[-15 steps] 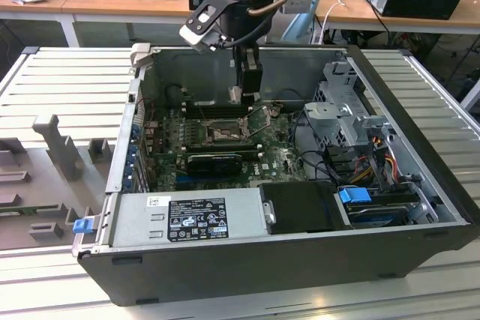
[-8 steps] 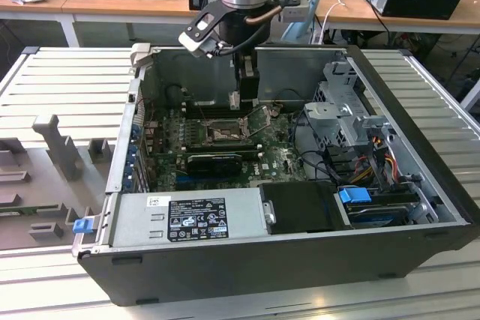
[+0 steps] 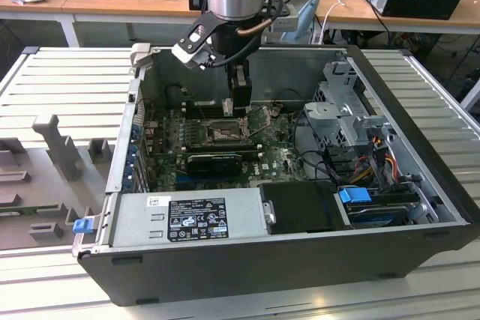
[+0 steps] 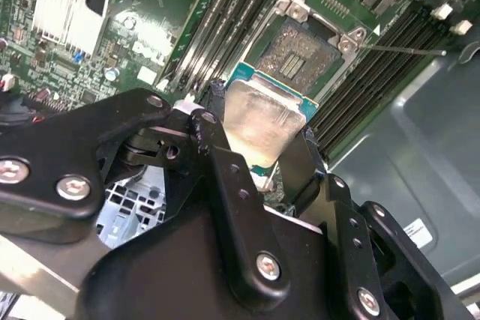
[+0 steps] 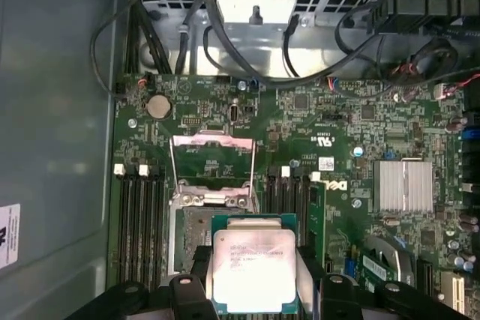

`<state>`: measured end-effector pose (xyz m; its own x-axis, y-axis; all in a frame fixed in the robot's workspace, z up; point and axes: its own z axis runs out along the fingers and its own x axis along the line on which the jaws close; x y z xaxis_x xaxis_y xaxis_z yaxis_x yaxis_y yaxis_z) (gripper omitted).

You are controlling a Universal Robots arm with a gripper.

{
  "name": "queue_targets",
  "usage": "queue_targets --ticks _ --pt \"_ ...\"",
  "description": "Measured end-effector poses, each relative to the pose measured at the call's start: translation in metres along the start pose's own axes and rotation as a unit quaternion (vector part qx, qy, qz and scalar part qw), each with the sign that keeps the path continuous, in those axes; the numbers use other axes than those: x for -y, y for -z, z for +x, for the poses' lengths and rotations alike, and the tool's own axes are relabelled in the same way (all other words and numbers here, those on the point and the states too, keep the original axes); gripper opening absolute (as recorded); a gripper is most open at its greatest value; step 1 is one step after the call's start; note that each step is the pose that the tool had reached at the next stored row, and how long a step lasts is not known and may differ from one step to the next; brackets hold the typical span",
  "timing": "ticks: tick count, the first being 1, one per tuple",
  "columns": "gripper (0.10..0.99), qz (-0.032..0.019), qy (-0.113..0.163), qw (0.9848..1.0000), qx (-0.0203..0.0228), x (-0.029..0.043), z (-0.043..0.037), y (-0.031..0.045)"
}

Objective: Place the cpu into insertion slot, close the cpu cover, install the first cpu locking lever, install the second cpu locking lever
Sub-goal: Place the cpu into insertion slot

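The cpu (image 5: 253,267) is clamped by two opposite edges between the jaws. It lies flat with its printed lid up, the lettering too small to read. It hovers just over the open insertion slot (image 5: 196,234), edges parallel to it. The cpu cover (image 5: 212,161) stands raised beyond.

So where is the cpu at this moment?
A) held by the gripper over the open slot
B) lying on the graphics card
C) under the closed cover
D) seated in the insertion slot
A: in both wrist views the gripper grips the cpu over the bare insertion slot, and the cpu cover stands open.
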<state>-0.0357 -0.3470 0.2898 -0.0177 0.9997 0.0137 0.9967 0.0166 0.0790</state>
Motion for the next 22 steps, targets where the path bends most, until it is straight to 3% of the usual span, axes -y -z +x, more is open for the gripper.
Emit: queue_targets --ticks 3,10,13,22 --pt "0.529 0.0073 0.0 1.0 -0.0003 0.0004 0.0022 -0.0037" --pt "0.529 0.0091 0.0 1.0 -0.0003 0.0018 0.0036 -0.0204" --pt "0.529 0.0091 0.0 1.0 -0.0002 0.0046 0.0038 -0.0233" --pt "0.529 0.0099 0.0 1.0 -0.0002 0.0103 0.011 -0.0422"
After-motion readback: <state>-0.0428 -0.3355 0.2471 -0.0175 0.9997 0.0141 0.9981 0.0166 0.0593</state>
